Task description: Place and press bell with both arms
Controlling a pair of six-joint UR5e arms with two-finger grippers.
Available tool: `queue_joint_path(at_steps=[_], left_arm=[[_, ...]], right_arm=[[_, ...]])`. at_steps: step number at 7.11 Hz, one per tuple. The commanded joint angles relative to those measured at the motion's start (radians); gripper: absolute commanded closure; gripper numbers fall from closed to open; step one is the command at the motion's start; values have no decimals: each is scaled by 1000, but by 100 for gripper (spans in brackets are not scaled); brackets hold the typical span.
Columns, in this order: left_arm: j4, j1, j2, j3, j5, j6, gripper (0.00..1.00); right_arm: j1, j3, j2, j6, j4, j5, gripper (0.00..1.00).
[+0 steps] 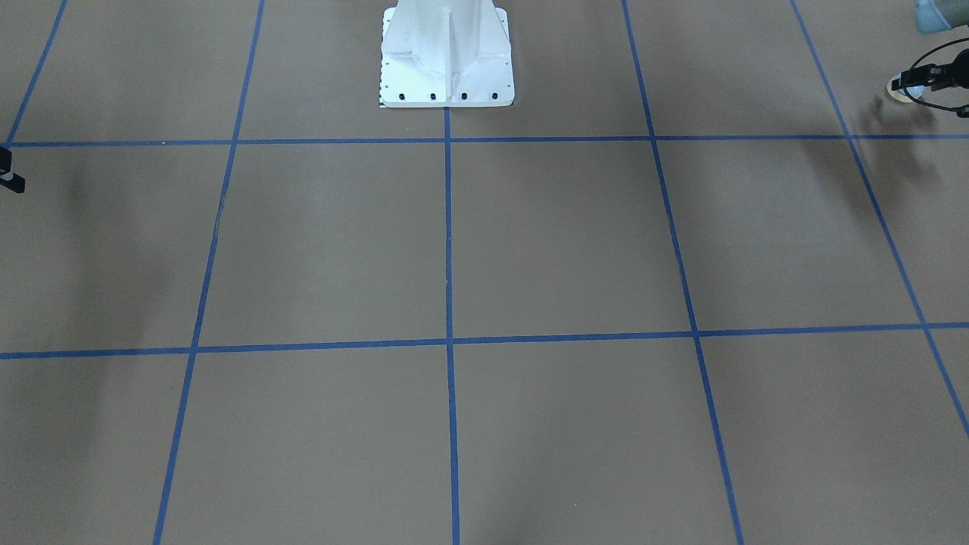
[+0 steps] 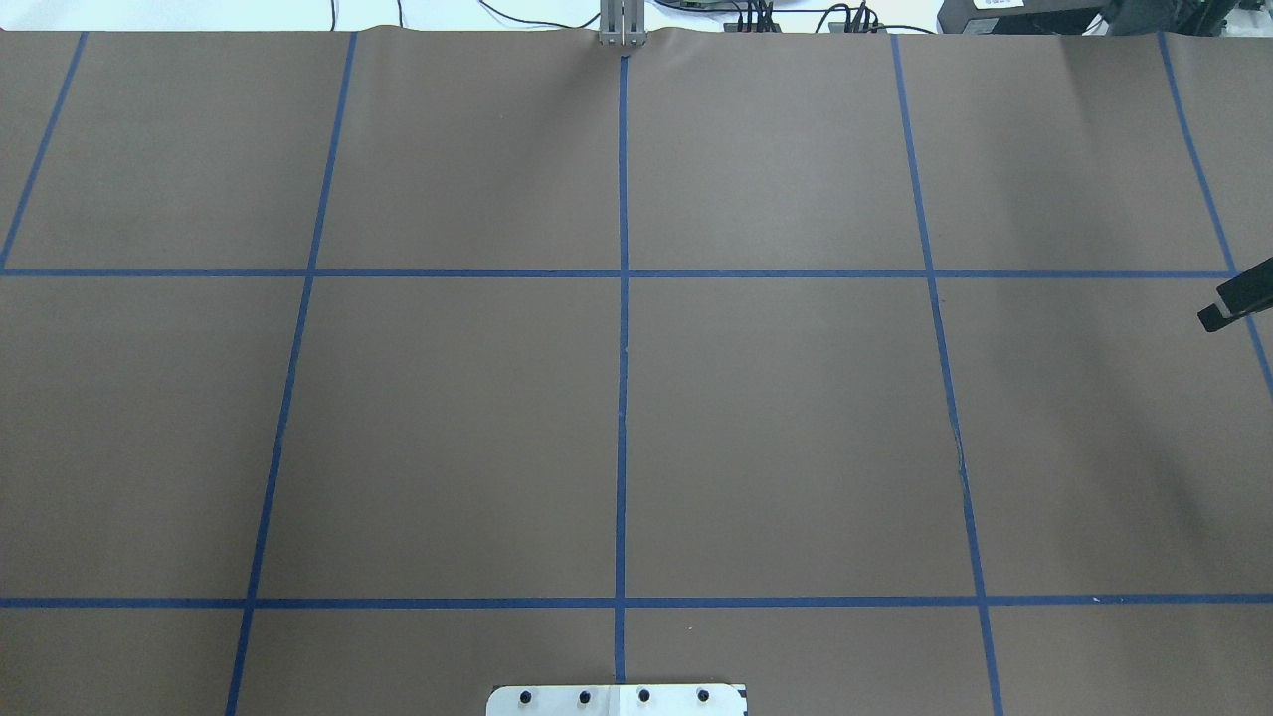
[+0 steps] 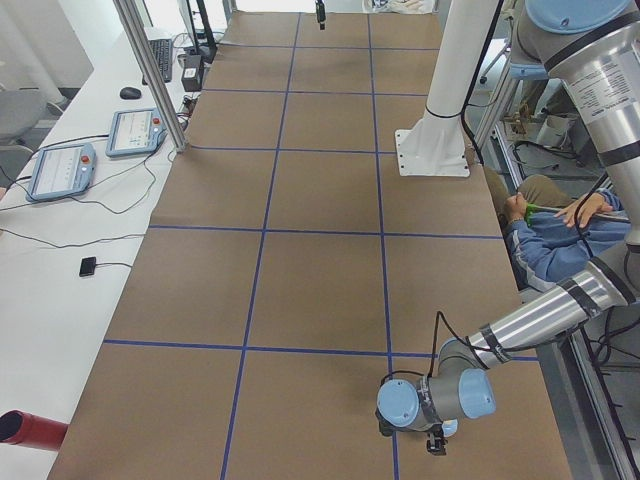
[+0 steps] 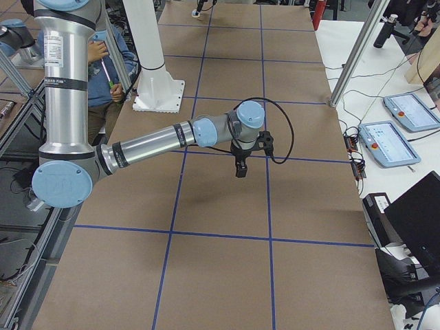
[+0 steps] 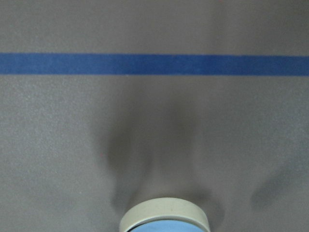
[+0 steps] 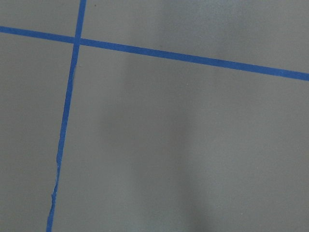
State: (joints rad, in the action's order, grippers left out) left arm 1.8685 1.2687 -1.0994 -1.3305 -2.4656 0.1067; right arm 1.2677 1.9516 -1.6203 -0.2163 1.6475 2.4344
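The bell (image 1: pixel 901 92), light blue with a cream base, is at the far right of the front-facing view. My left gripper (image 1: pixel 906 82) is open by it, just above the brown table, where it casts a shadow. In the left wrist view the bell's cream rim (image 5: pixel 165 215) shows at the bottom edge; the fingers are out of view. The left arm is low at the table's near end in the left view (image 3: pixel 436 443). My right gripper (image 2: pixel 1211 318) is open and empty, hovering over the table's other end, as the right view (image 4: pixel 240 172) also shows.
The white pedestal (image 1: pixel 447 68) stands at the robot's edge of the table. Blue tape lines (image 2: pixel 623 348) divide the brown surface into squares. Control tablets (image 3: pixel 62 170) and a metal post (image 3: pixel 150 70) are on the operators' side. A seated person (image 3: pixel 545 235) is behind the robot.
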Motion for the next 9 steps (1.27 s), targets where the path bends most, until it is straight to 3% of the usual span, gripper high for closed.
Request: queue_joint_path(at_steps=[1, 9], left_arm=[[5, -2, 0, 10, -4, 1, 0], [20, -3, -7, 24, -6, -4, 0]], right_arm=[[-2, 0, -1, 0, 0, 0, 0], [-11, 0, -9, 0, 2, 2, 0]])
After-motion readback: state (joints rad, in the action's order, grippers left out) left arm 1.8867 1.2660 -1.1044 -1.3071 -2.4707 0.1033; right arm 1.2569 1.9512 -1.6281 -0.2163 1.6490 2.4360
